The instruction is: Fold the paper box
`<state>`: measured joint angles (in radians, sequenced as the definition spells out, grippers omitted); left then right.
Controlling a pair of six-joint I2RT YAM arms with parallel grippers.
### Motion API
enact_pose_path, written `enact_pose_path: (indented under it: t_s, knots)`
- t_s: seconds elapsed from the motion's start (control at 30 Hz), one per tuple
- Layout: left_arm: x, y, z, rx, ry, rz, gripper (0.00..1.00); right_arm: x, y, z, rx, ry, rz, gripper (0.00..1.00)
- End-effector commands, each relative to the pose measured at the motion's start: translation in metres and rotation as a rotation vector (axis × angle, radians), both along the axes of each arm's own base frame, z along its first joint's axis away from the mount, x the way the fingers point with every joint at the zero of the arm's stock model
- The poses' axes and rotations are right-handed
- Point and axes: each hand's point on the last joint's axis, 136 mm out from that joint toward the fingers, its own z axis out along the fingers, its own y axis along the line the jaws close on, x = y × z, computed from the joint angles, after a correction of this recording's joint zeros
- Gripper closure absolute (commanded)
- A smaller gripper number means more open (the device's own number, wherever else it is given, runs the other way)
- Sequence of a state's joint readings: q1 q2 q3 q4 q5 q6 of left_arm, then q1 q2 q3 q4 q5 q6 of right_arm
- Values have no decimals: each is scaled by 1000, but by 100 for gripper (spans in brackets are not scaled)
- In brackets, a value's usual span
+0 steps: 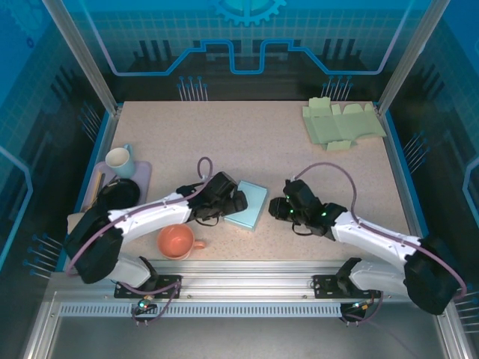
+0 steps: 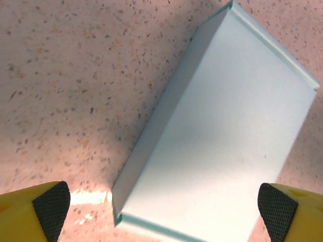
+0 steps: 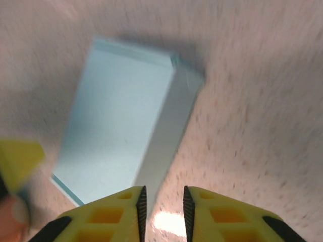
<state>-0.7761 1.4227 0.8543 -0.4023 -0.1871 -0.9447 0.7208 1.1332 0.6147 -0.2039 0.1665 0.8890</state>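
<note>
Orange cup [image 1: 177, 241] sits nearest the arm bases, near-left of the paper box [image 1: 253, 203] and apart from it, probably just clutter; the box lies flat mid-table as a closed, shallow light-blue block, so I judge the folding is at or near its end; left gripper [image 2: 164, 209] hangs over the box's left side with jaws spread wide, a pad off each side, grasping nothing, a stance that suits letting go or squaring up; right gripper [image 3: 164, 201] is just right of the box, jaws slightly parted with bare tabletop between them, empty; beyond the box to the left a light-blue mug [image 1: 120, 158] stands beside a lavender tray [image 1: 144, 173]; far right of the box lie flat green sheets [image 1: 343, 123], likely unfolded blanks; the top view alone gives both arms flanking the box, the left wrist view adds crisp creases and a side wall, while the right wrist view is blurred yet shows the box's opposite wall.
</note>
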Motion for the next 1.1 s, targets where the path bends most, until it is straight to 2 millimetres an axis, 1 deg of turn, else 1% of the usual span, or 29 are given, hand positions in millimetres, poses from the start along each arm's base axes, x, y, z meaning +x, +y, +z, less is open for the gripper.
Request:
enact_pose_path:
  t_s: [0.0, 0.07, 0.13, 0.2, 0.23, 0.27, 0.33, 0.4, 0.5, 0.67, 0.77, 0.83, 1.07]
  knots:
    - [-21, -1, -6, -19, 22, -10, 1, 19, -34, 23, -227, -113, -4, 60]
    - [-32, -9, -8, -33, 28, -20, 1, 35, -29, 31, -241, -138, 45, 53]
    - [-39, -18, -10, -53, 35, -39, 2, 50, -23, 30, -254, -123, 89, 48]
    - [-44, -25, -12, -69, 43, -46, 3, 64, -14, 24, -251, -101, 144, 44]
    - [-44, -29, -13, -82, 42, -50, 4, 69, -9, 16, -243, -92, 182, 42]
    - [-44, -32, -14, -91, 41, -49, 4, 79, 0, 19, -219, -107, 215, 40]
    - [-41, -36, -17, -104, 42, -39, 5, 93, 11, 10, -196, -97, 274, 39]
    - [-39, -40, -19, -112, 43, -32, 6, 104, 22, 2, -181, -89, 323, 38]
    - [-35, -46, -24, -122, 55, -24, 6, 113, 37, -11, -167, -78, 402, 37]
    - [-32, -55, -36, -134, 84, -3, 8, 119, 53, -31, -143, -39, 474, 36]
    - [-27, -53, -40, -111, 74, 15, 8, 116, 58, -44, -122, -2, 502, 35]
    - [-20, -50, -40, -100, 64, 28, 9, 111, 61, -49, -97, 12, 515, 35]
    - [13, -38, -34, -105, 31, 86, 12, 107, 47, -60, -64, 77, 454, 35]
